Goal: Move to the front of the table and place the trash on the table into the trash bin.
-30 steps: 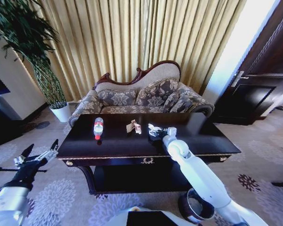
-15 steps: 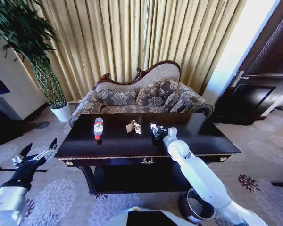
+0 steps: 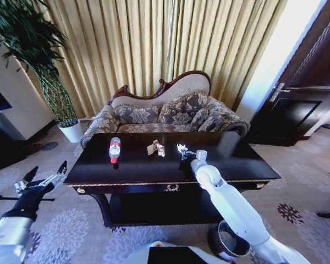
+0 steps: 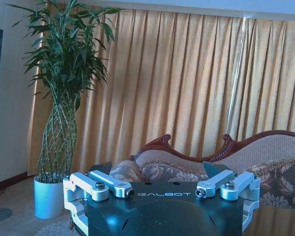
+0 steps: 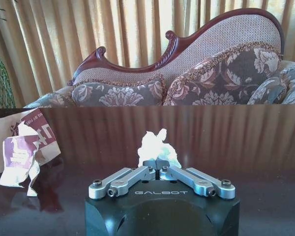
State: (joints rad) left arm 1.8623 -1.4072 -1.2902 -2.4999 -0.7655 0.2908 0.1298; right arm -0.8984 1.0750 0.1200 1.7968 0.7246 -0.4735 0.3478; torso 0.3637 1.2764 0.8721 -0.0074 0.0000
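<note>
Right gripper (image 3: 182, 149) has crept a bit further over the table (image 3: 236, 159) vs 1 s ago, fingers now pinched together on the paper scrap (image 5: 156, 145), which sits mid-table, prob so it can be lifted clear. Bottle (image 3: 115, 149) lies well apart toward the left end, carton (image 3: 156, 148) between bottle and scrap, both untouched. Bin (image 3: 228, 242) is on the floor by the arm's base, so short carry. Left gripper (image 3: 42, 180) hangs off the table's left end, fingers apart, idle.

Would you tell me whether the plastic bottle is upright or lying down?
Lying down: the bottle rests on its side on the table, cap toward the robot.
</note>
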